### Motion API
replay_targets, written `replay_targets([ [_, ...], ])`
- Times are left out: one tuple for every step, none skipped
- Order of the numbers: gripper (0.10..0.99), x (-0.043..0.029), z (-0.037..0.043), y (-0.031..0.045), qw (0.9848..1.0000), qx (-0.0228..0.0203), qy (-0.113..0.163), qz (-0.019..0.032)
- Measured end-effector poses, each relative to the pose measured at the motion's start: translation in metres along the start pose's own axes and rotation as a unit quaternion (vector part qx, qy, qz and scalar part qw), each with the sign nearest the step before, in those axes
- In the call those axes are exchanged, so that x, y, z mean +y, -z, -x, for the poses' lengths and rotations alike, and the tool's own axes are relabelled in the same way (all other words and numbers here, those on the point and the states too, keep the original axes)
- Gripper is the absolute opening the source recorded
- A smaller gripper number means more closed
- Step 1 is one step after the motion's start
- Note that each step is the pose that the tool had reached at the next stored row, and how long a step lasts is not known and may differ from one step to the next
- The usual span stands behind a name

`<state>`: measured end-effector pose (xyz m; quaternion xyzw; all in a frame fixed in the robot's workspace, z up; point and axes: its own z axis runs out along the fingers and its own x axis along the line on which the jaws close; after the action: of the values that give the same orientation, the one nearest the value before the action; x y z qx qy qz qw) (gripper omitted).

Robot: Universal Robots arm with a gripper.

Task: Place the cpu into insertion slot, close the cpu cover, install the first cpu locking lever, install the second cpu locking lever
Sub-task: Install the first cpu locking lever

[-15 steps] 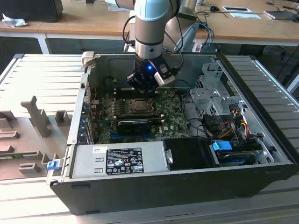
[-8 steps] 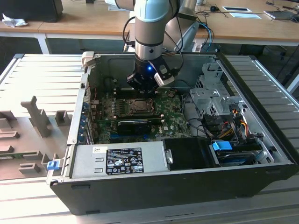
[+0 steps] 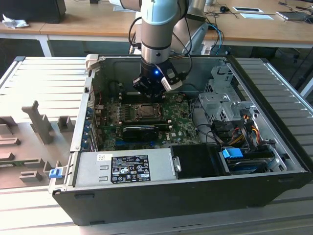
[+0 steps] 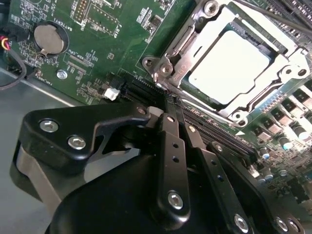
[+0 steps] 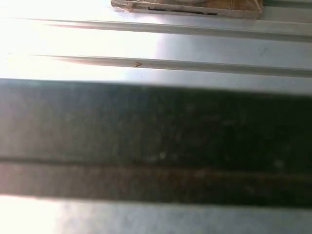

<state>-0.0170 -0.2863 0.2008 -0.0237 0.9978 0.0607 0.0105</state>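
Pale silvery-tan square cpu (image 4: 229, 66) seated flat in silvery-rimmed insertion slot (image 4: 168, 73), thin silvery metal cpu cover (image 4: 222, 27) down over it w/ chip showing thru window. Black gripper (image 4: 173, 114) fingers pressed together just beside socket edge, prob. at lever; contact unclear. Green motherboard (image 4: 92, 53) around.

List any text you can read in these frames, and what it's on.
No text can be quoted reliably.
Power supply label: dense print and marks, too small to read.
White sticker beside it: too small to read.
Motherboard silkscreen near the coin cell battery: tiny and blurred.
CPU face: washed out by glare, no print visible.
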Motion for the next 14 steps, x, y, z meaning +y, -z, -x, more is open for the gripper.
replay_targets([
  [0.106, 0.0004, 0.0002, 0.0016, 1.0, -0.0002, 0.0, 0.0005],
  [0.106, 0.0006, 0.0001, 0.0057, 1.0, 0.0002, 0.0, -0.0003],
  [0.106, 0.0011, 0.0002, 0.0098, 1.0, 0.0003, 0.0, -0.0005],
  [0.106, 0.0013, 0.0002, 0.0123, 1.0, 0.0003, 0.0, -0.0005],
  [0.106, 0.0016, 0.0003, 0.0147, 1.0, 0.0003, 0.0, -0.0005],
  [0.106, 0.0016, 0.0003, 0.0155, 1.0, 0.0003, 0.0, -0.0004],
  [0.106, 0.0012, 0.0003, 0.0155, 1.0, 0.0003, 0.0, -0.0004],
  [0.106, 0.0003, 0.0003, 0.0157, 1.0, 0.0003, 0.0, -0.0004],
  [0.106, -0.001, 0.0002, 0.0158, 1.0, 0.0003, 0.0, -0.0005],
  [0.106, -0.0018, 0.0002, 0.0159, 1.0, 0.0003, 0.0, -0.0005],
  [0.106, -0.0023, 0.0001, 0.016, 1.0, 0.0003, 0.0, -0.0005],
  [0.106, -0.0028, 0.0001, 0.0161, 1.0, 0.0003, 0.0, -0.0005],
  [0.106, -0.0034, 0.0001, 0.0161, 1.0, 0.0003, 0.0, -0.0005],
  [0.106, -0.004, 0.0, 0.0162, 1.0, 0.0003, 0.0, -0.0005],
])
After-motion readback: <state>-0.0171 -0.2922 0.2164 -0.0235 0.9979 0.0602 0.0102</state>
